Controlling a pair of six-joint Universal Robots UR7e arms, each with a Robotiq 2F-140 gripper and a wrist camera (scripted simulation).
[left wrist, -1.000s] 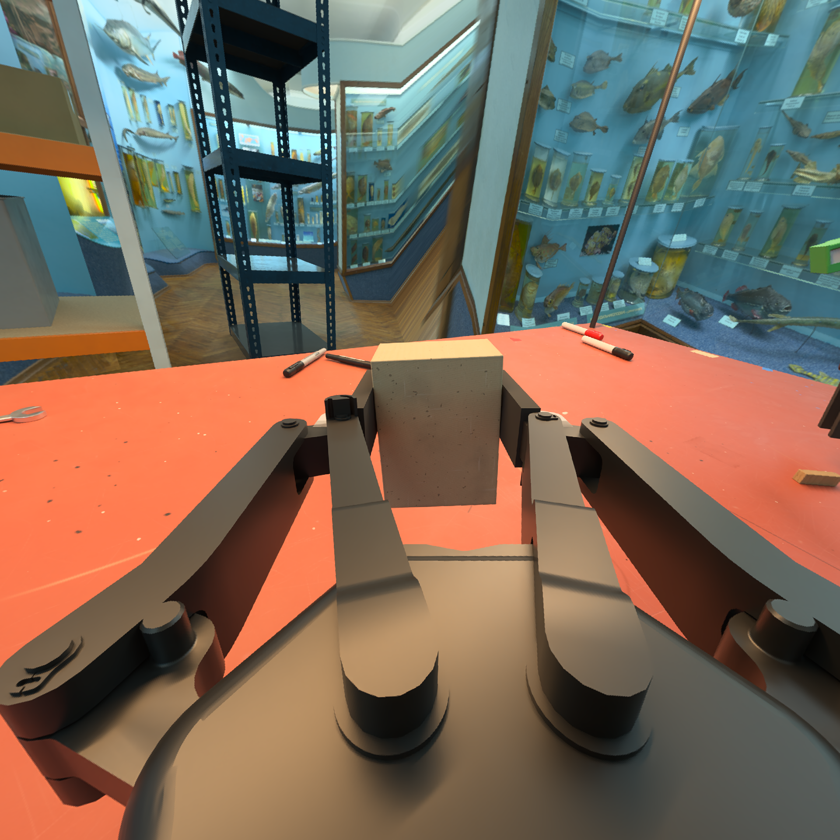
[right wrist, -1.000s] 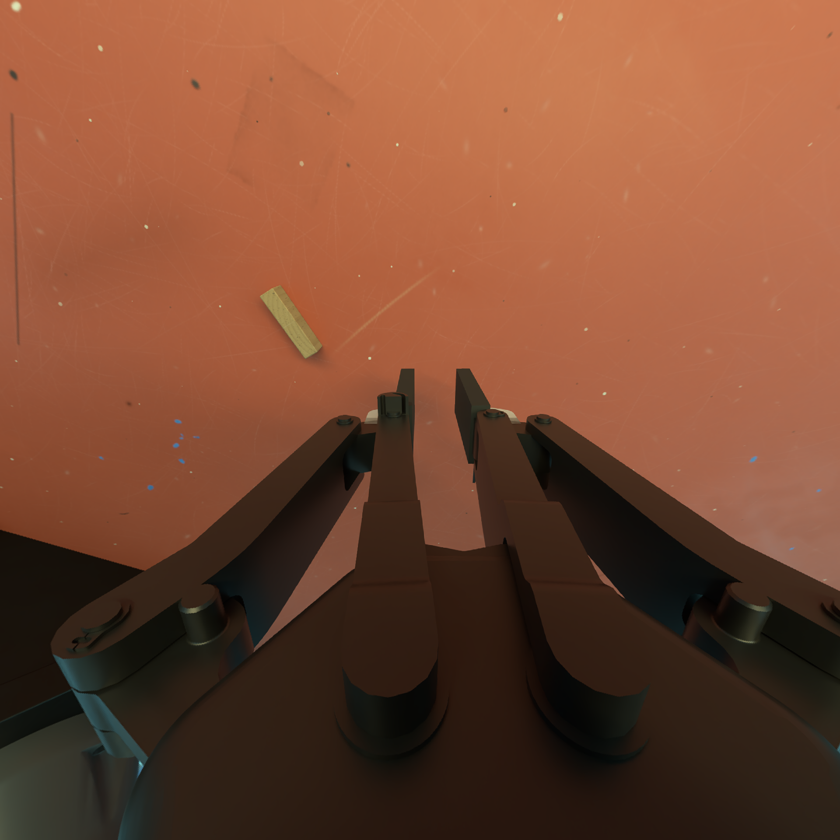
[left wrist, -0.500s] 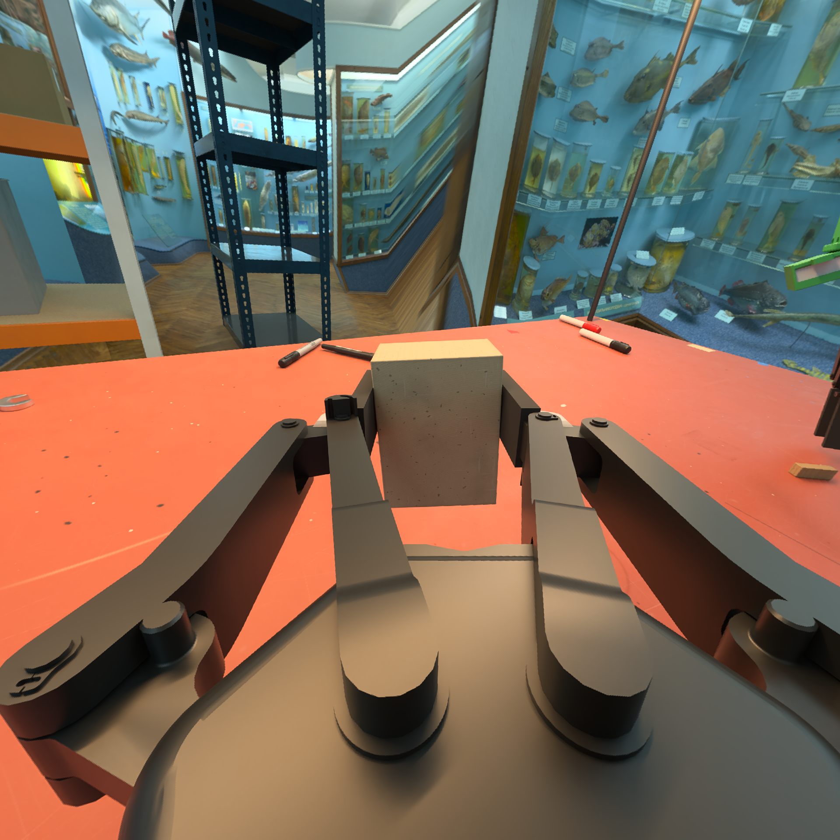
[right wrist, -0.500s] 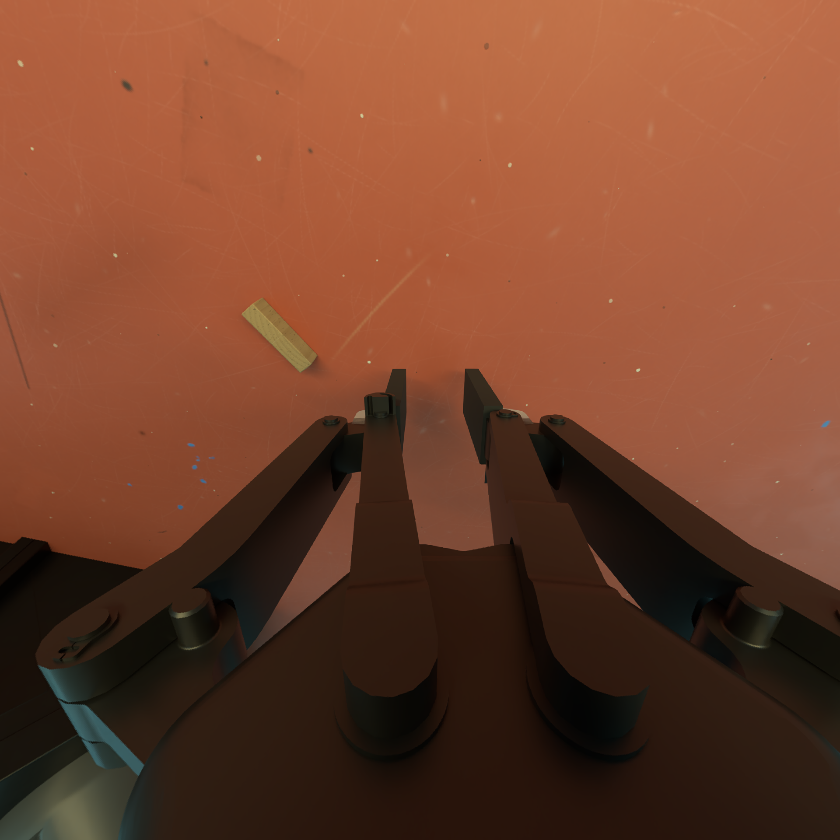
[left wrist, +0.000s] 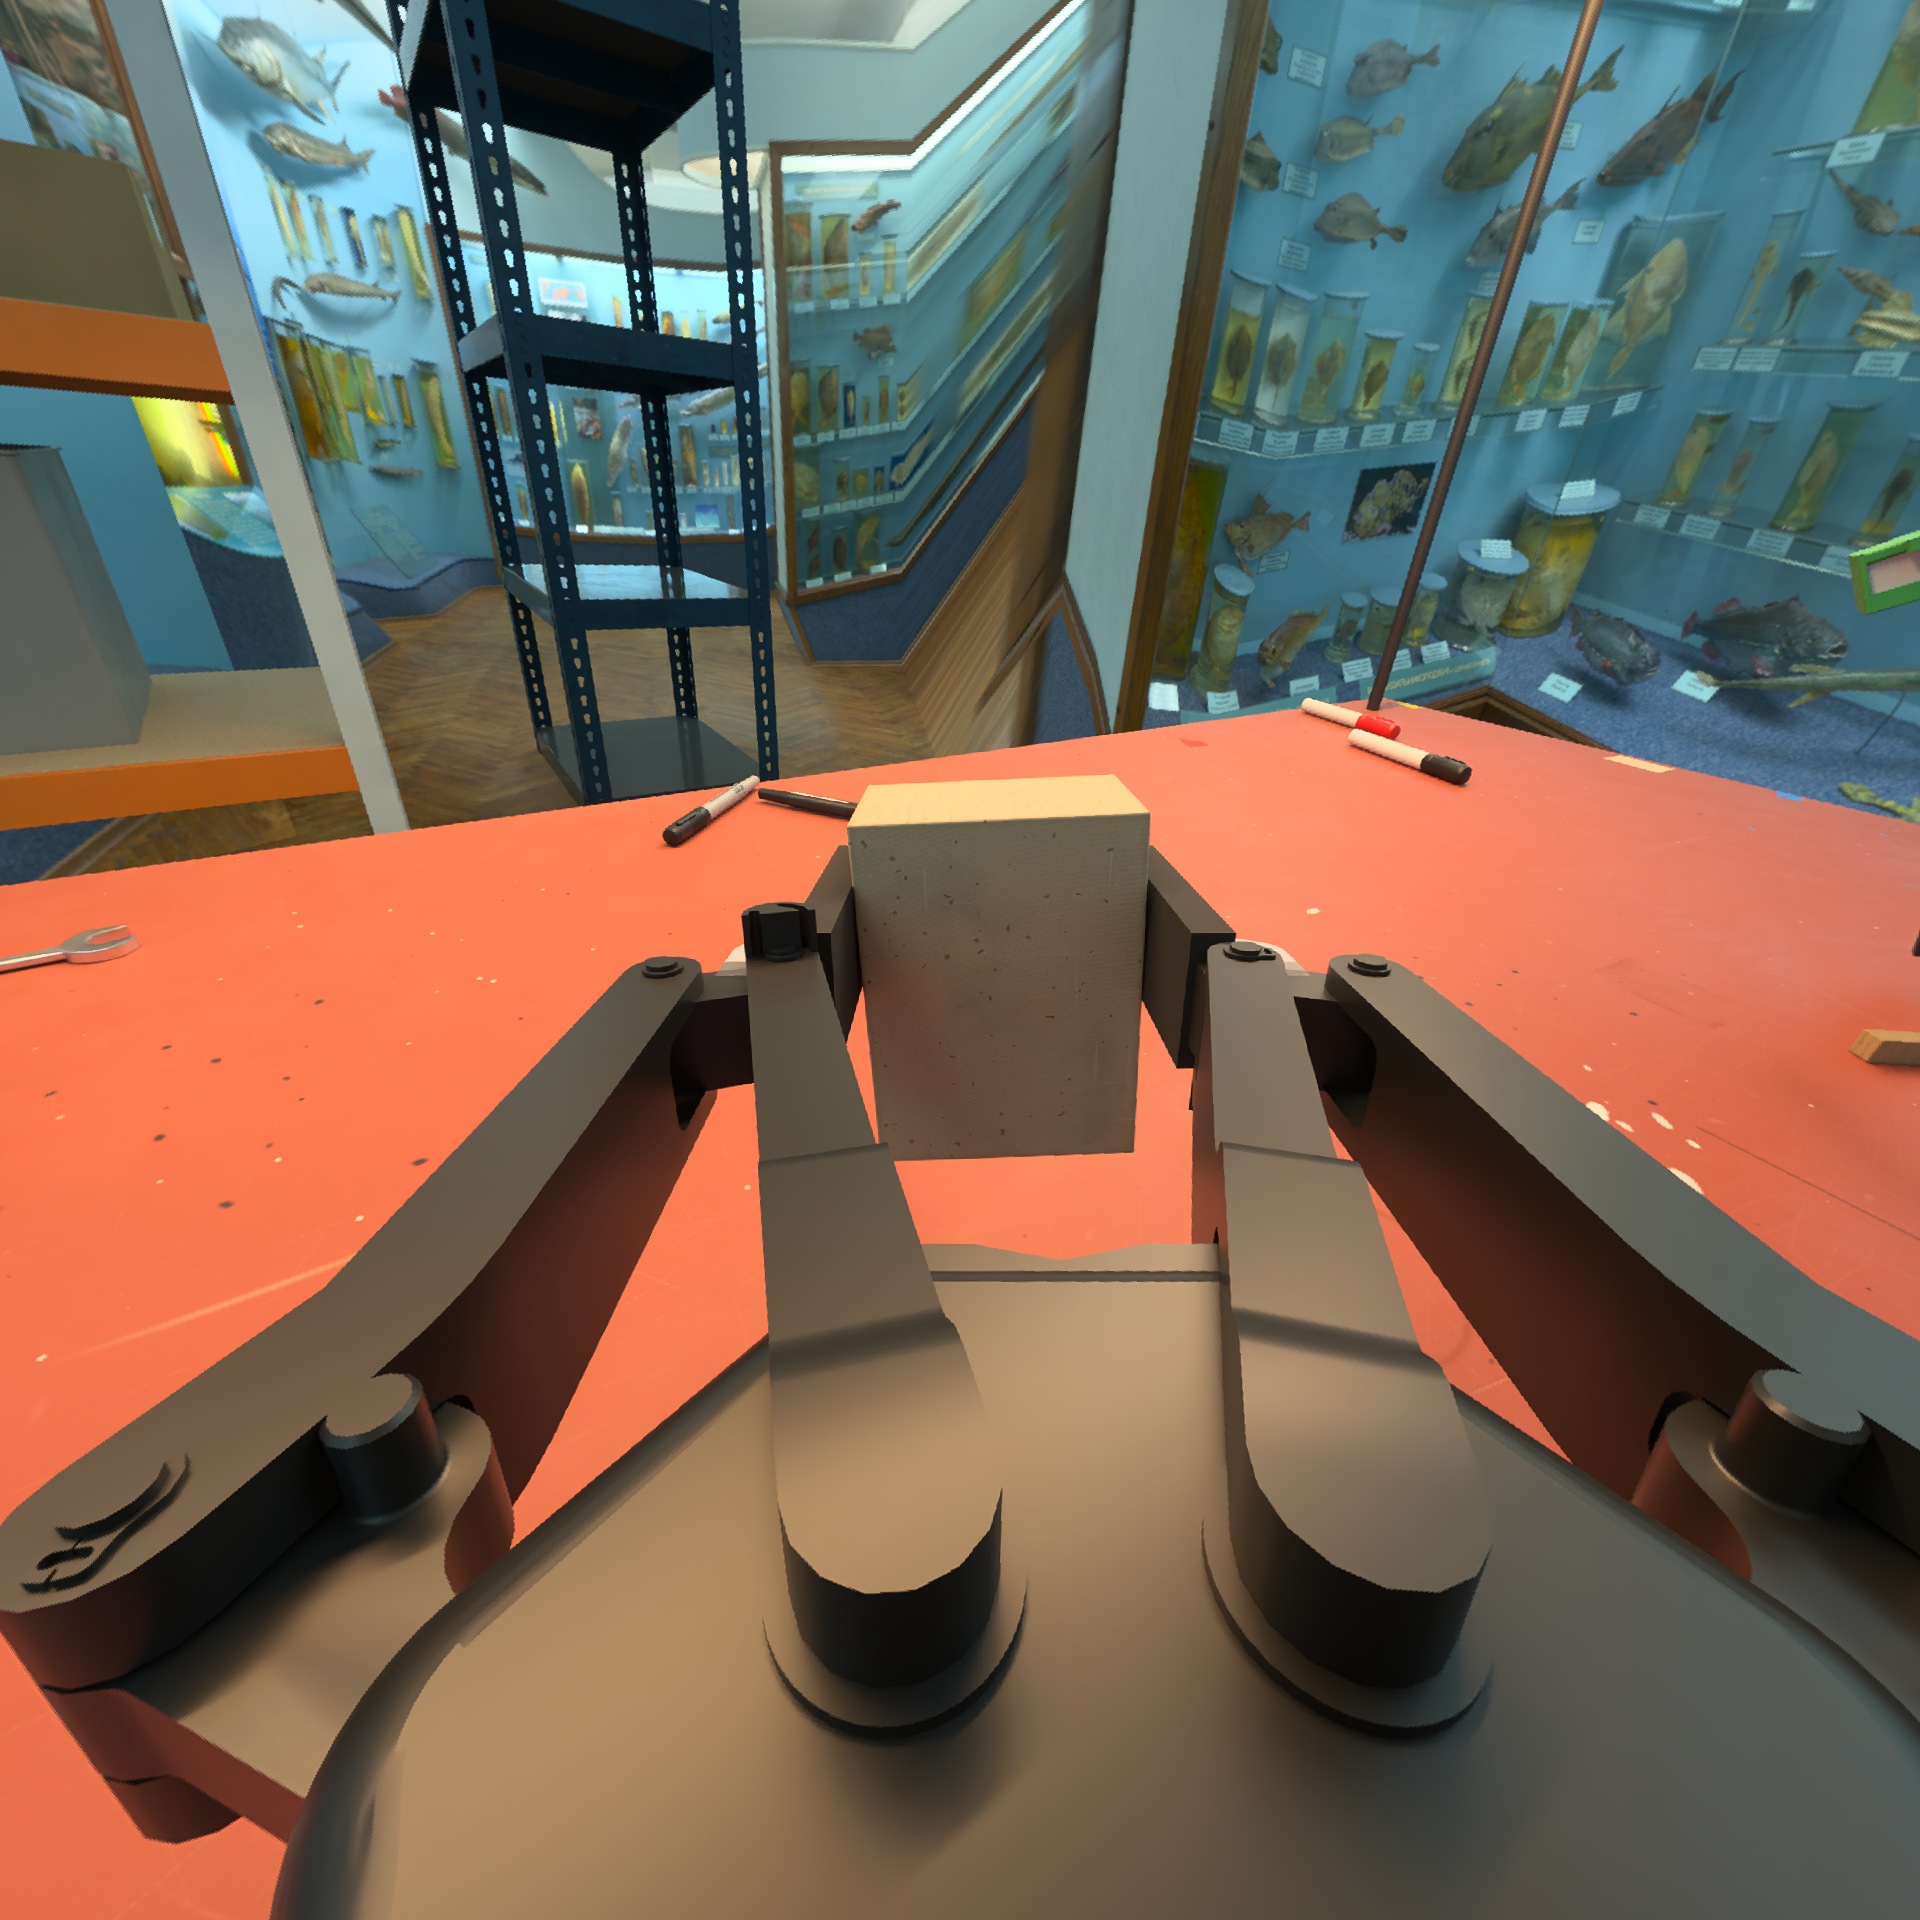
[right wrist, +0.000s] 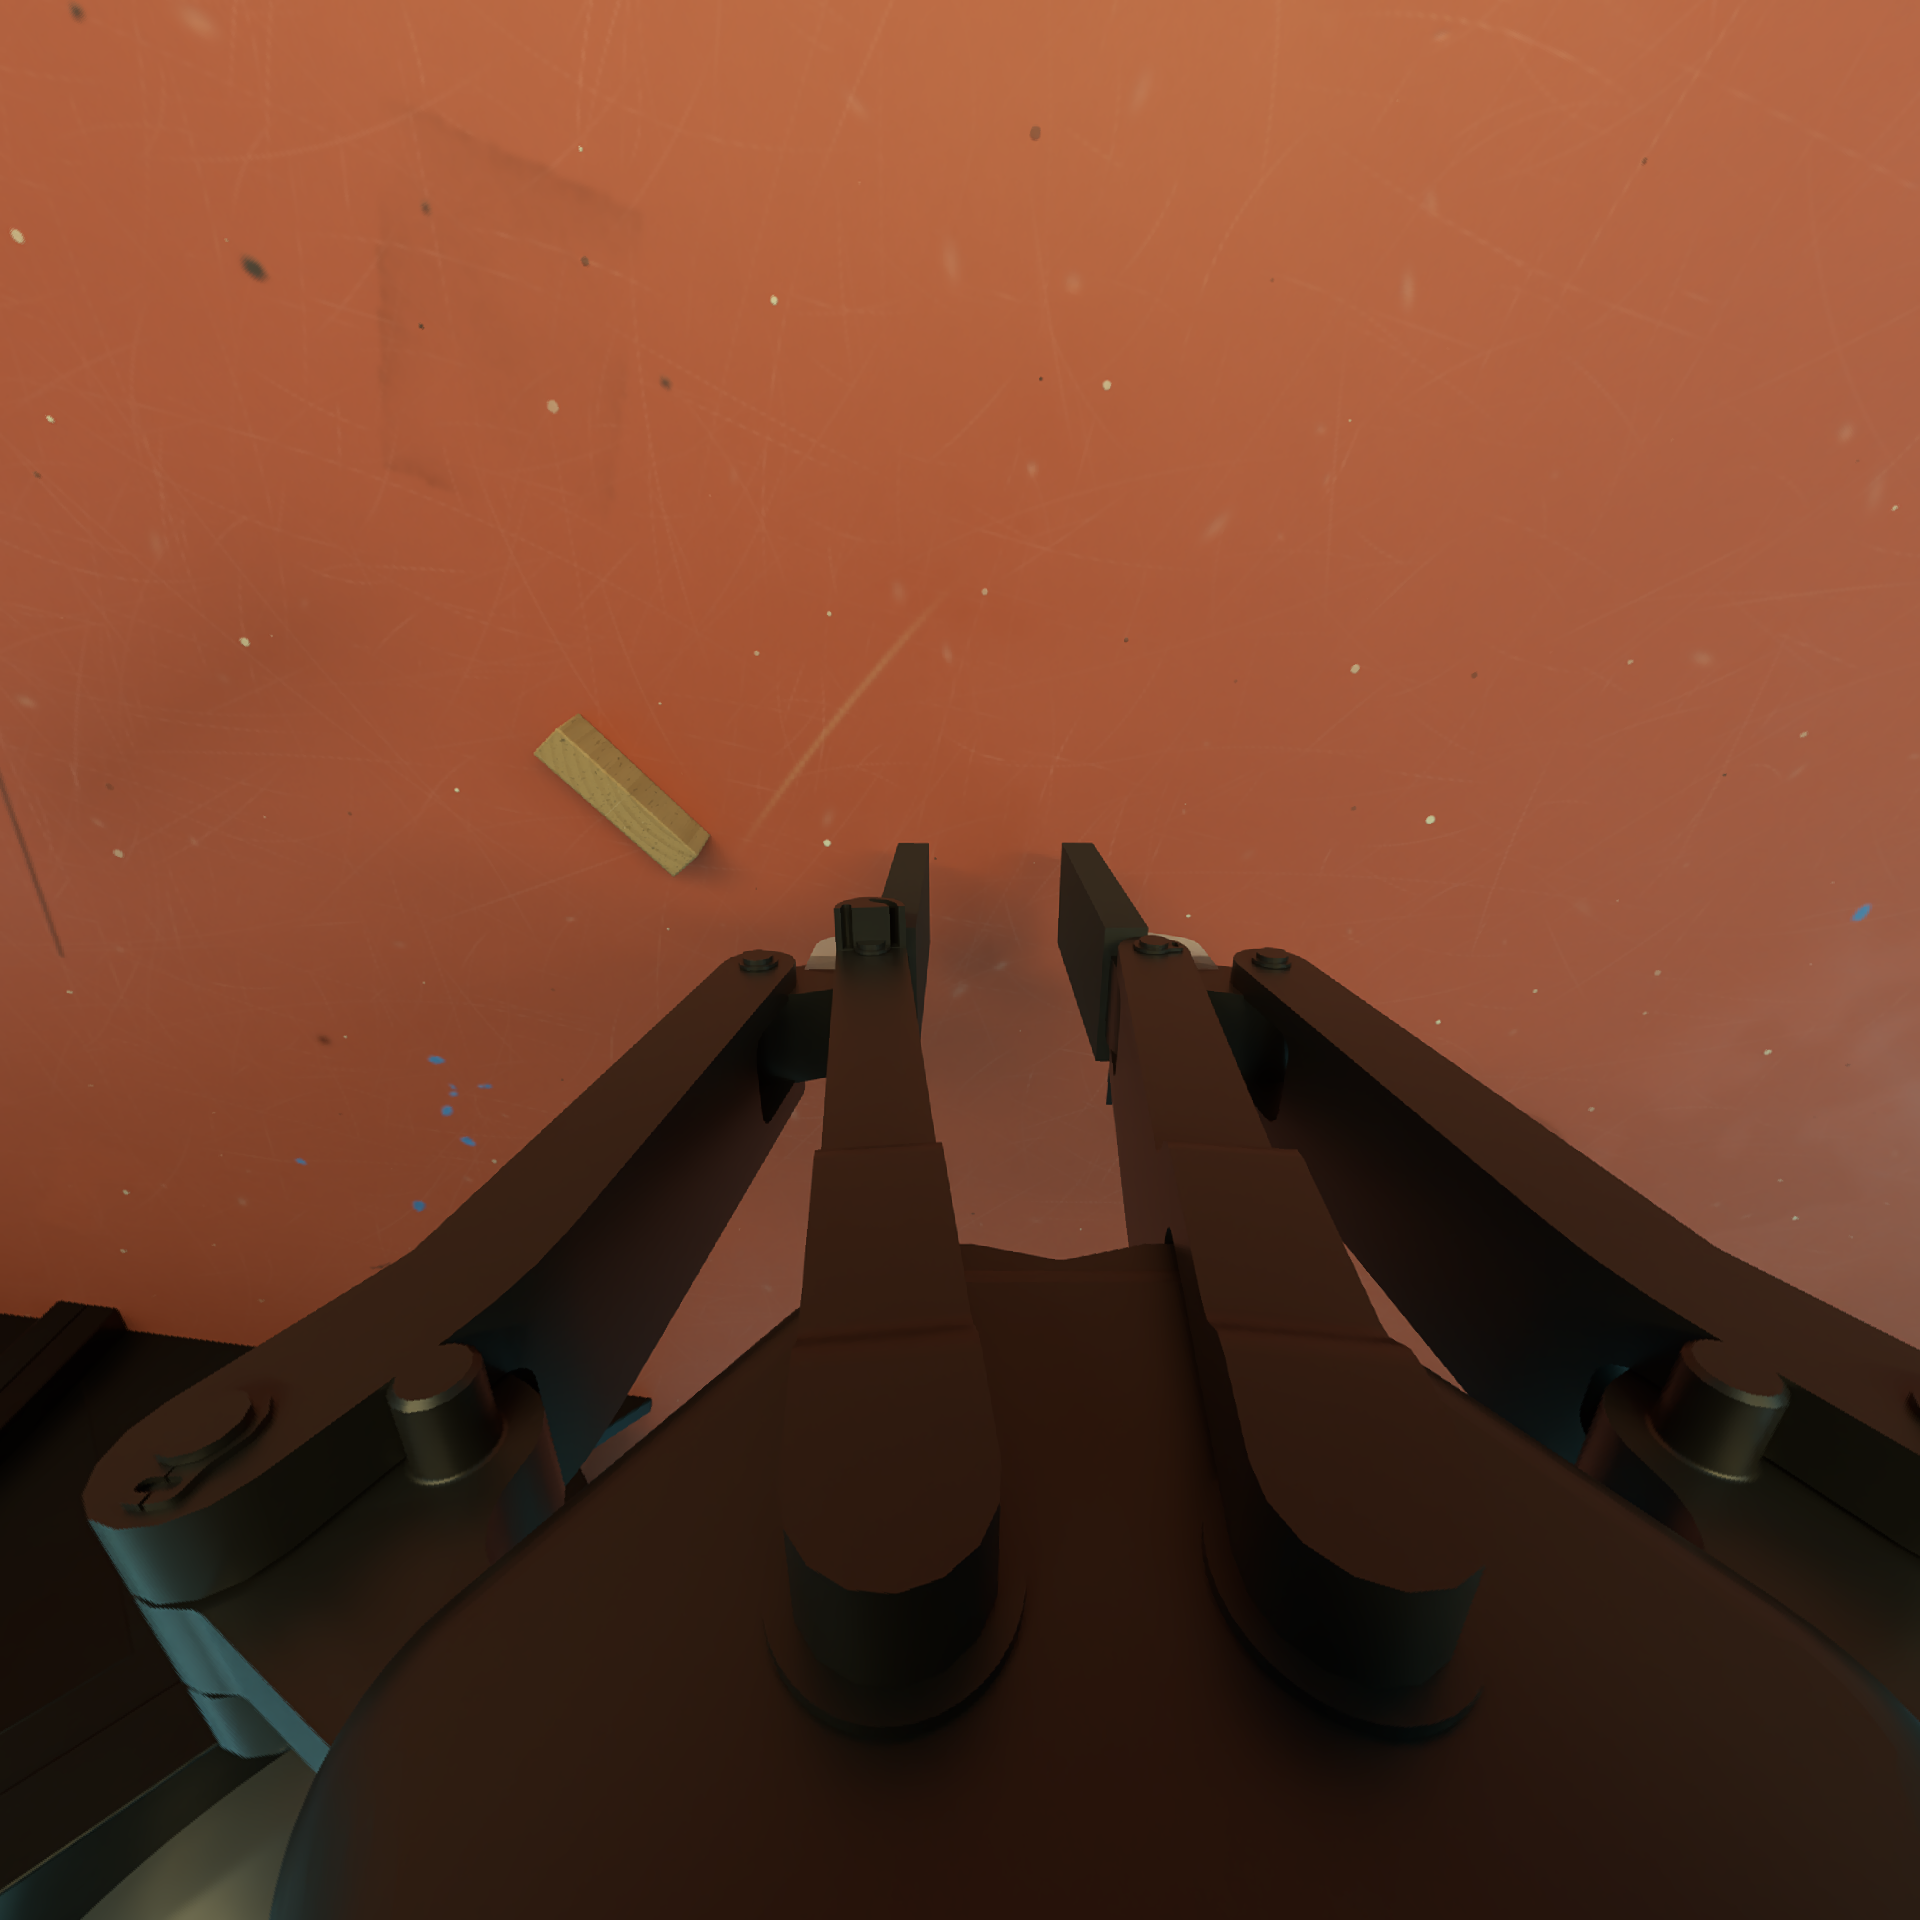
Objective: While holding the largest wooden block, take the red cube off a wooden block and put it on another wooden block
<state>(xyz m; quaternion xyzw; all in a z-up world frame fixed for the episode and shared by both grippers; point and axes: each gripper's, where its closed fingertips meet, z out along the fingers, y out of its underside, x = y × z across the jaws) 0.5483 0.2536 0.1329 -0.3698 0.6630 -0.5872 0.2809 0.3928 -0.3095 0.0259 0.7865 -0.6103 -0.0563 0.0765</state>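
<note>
My left gripper (left wrist: 1000,885) is shut on the largest wooden block (left wrist: 997,997), a pale upright block held just above the red table (left wrist: 312,1091). My right gripper (right wrist: 994,868) points down at the table (right wrist: 1247,416), partly open and empty. A small flat wooden block (right wrist: 621,795) lies on the table to the left of its fingertips, apart from them. The same kind of small block (left wrist: 1886,1044) shows at the right edge of the left wrist view. No red cube is in either view.
Black markers (left wrist: 712,810) and red-capped markers (left wrist: 1392,743) lie near the table's far edge. A metal wrench (left wrist: 73,948) lies at the far left. A dark shelf rack (left wrist: 613,416) stands beyond the table. A dark base (right wrist: 62,1507) sits at lower left.
My right gripper's jaws have spread wider apart and the view has shifted slightly over the table. My left gripper keeps its hold on the large block, drifting slightly.
</note>
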